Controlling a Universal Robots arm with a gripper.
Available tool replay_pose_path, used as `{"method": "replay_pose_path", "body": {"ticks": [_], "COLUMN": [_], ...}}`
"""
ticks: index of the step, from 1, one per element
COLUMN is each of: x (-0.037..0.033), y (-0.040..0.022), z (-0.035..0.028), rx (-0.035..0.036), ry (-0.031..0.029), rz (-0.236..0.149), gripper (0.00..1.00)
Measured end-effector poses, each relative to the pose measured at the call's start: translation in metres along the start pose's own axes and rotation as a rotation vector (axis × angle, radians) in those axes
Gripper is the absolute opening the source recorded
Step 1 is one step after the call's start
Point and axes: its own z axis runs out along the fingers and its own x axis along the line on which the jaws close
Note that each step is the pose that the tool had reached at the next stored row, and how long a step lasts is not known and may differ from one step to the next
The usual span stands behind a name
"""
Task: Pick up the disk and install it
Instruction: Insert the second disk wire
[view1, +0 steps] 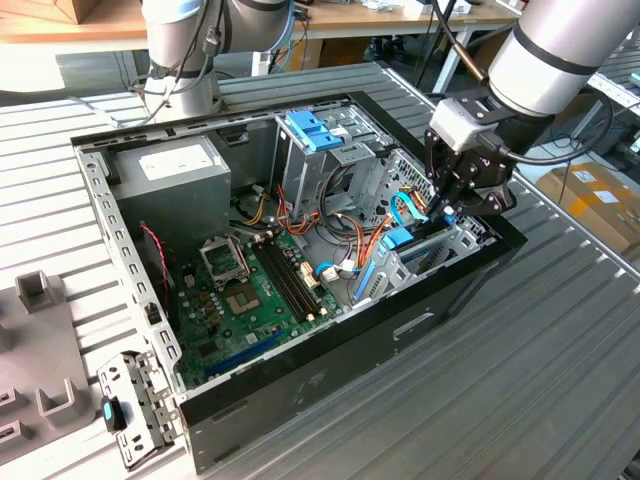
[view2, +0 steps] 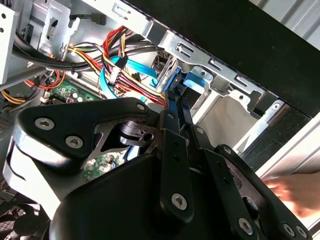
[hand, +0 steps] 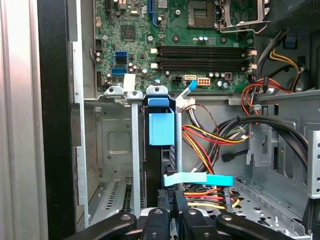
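At the top of the computer case (view1: 330, 385), at the metal bay (view1: 440, 250). Jaws closed on the disk (hand: 161, 129), standing on edge in that bay.

Gripper (view1: 447, 205) sits at the top of the open case (view1: 300, 395), mid-right of exterior view, boxed in by the grey drive cage (view1: 425, 255) and red/yellow cable bundle (view1: 360, 235). Open room: over the motherboard (view1: 245, 300), lower left of centre, and the slatted table (view1: 500, 390), lower right.
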Motion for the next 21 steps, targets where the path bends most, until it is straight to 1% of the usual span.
{"method": "replay_pose_path", "body": {"ticks": [3, 10, 16, 21], "x": [0.0001, 0.0002, 0.0004, 0.0004], "y": [0.0, 0.0001, 0.0001, 0.0001], "z": [0.0014, 0.0021, 0.0049, 0.0052], "rx": [0.0, 0.0, 0.0, 0.0], "ry": [-0.0001, -0.0001, 0.0003, 0.0], "rz": [0.0, 0.0, 0.0, 0.0], "gripper": [0.16, 0.16, 0.16, 0.16]}}
